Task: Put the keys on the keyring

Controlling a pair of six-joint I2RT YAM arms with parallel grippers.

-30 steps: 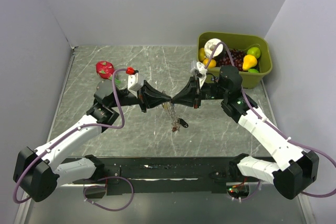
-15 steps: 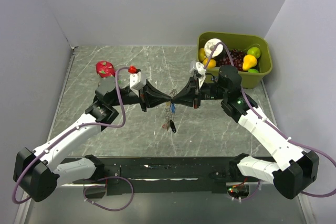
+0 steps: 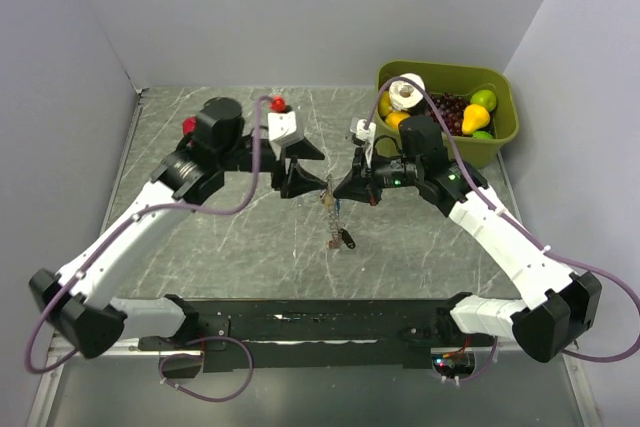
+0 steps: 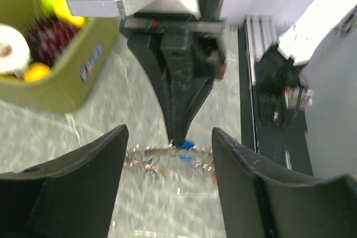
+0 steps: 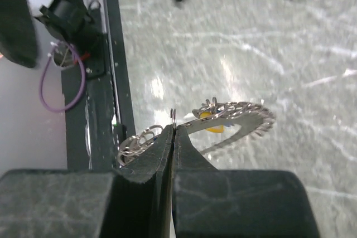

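right wrist view: i'm pinching the keyring (image 5: 251, 107) in my fully closed right gripper (image 5: 173, 129), left of the green bin (image 3: 500, 139), keys (image 4: 187, 145) dangling with it; my left gripper (image 3: 308, 169) is gaping, holding nothing.

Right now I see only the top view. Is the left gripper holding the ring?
Observer: No. The left wrist view shows the left gripper open, the ring beyond its fingers.
Operator: And the right gripper?
Observer: Shut, in its wrist view, with a small loop of the ring pinched at its tips.
Operator: Any key there?
Observer: A blue key sits beside those tips in the left wrist view; threaded or not, I cannot tell.
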